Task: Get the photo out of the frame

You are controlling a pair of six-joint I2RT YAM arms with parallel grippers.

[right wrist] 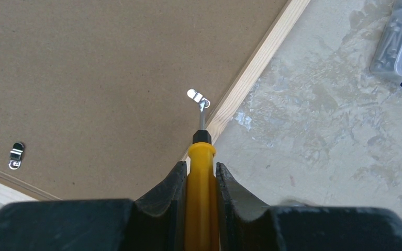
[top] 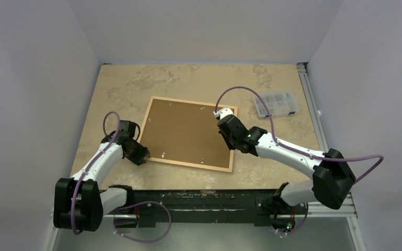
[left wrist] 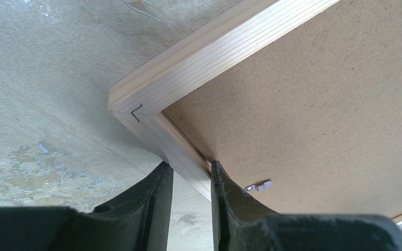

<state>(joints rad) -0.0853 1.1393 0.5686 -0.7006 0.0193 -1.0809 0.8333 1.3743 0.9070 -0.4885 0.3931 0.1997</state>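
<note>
The photo is not visible in any view. It is judged to lie under the brown backing board (top: 186, 130), inside the frame (top: 188, 163), which lies face down on the surface (top: 136, 83), turned slightly out of square with the near edge.

The board is seated within the wooden rails and small metal clips hold it there. The turn clip (right wrist: 198, 97) that matters now sits just inside the frame's right rail, near the near right corner.

The right hand (right wrist: 199, 170) is clamped on a yellow-handled screwdriver (right wrist: 201, 172). The tool's long axis points straight ahead of the hand, and its tip meets that clip. The right arm is therefore the nearer one.

The left hand (left wrist: 191, 170) grips the near rail just beside the near left corner, one finger outside the rail and one over the board, steadying the frame. Another clip (left wrist: 258, 185) lies just beside it.

The coming move is judged to be a swing of the clip off the board toward the rail. The tip could slip off the small tab.

A clear plastic box (top: 276, 103) stands well apart to the right.
</note>
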